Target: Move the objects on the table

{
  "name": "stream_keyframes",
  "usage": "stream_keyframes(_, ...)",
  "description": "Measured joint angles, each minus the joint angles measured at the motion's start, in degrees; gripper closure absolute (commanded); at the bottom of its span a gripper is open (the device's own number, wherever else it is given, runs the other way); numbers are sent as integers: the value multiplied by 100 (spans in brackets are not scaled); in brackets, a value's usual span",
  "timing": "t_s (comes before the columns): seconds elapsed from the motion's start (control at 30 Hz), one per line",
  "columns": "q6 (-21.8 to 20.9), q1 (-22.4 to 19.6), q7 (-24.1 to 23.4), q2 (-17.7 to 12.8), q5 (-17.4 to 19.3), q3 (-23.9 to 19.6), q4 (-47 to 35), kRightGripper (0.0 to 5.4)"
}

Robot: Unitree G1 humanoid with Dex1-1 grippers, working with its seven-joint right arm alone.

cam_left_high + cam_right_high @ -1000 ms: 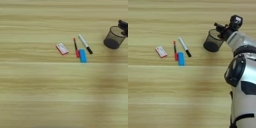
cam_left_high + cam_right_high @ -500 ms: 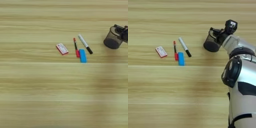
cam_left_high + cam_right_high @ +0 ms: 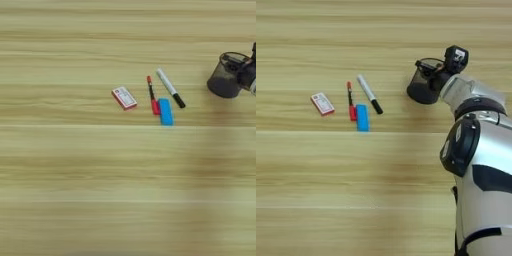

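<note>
On the table (image 3: 75, 175), four small objects lie in a cluster left of centre. They are a flat red-and-white card box (image 3: 124, 97), a thin red pen (image 3: 151, 94), a white marker with a black cap (image 3: 170, 88) and a small blue block (image 3: 165, 111). The block lies beside the near end of the pen. To the right stands a black mesh cup (image 3: 421, 87), upright. My right gripper (image 3: 435, 72) is at the right side of the cup's rim, with the silver forearm (image 3: 476, 95) coming in from the right.
My silver and black arm and body (image 3: 481, 175) fill the lower right of the right eye view. Bare wood stretches across the near half of the table and to the left of the card box.
The gripper has come down and to the left, from just beyond the cup to its rim. The cup and the four small objects have hardly moved.
</note>
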Motion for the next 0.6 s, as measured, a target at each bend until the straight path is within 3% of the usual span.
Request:
stream_keyframes(0.27,-18,2,-98,15,2,-70,0,536)
stream_keyframes(0.6,-372,105,-551,14,-104,-73,1,536)
